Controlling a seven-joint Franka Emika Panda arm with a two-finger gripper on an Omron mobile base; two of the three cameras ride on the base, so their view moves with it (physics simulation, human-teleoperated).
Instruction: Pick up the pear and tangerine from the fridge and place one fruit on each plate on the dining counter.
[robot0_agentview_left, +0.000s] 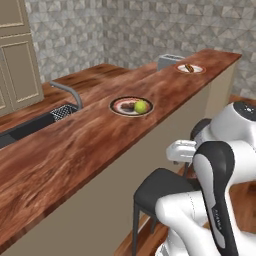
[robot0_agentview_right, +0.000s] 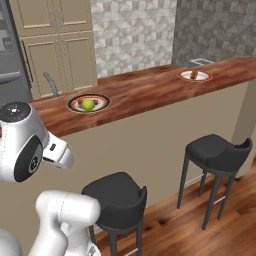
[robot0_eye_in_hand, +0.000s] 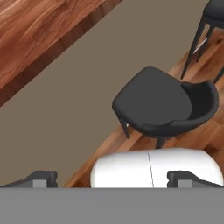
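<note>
Two black stools (robot0_agentview_right: 117, 196) (robot0_agentview_right: 219, 152) stand on wood floor (robot0_agentview_right: 170, 230).

Far plate (robot0_agentview_left: 190, 69): small brown item on it, too small to identify. Near plate (robot0_agentview_left: 131, 106): dark item beside the pear (robot0_agentview_left: 141, 106), indistinct. Counter (robot0_agentview_left: 75, 150) cut by the left edge; far stool (robot0_eye_in_hand: 214, 13) cut by the top edge in the hand view.

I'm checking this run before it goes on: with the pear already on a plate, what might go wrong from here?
1. The near plate already holds a dark item beside the pear, so a nudge might roll the pear off.
2. The far plate holds a brown item, so a fruit put there might bump it.
3. The open end effector hangs above a black stool; a low swing might hit it.
</note>
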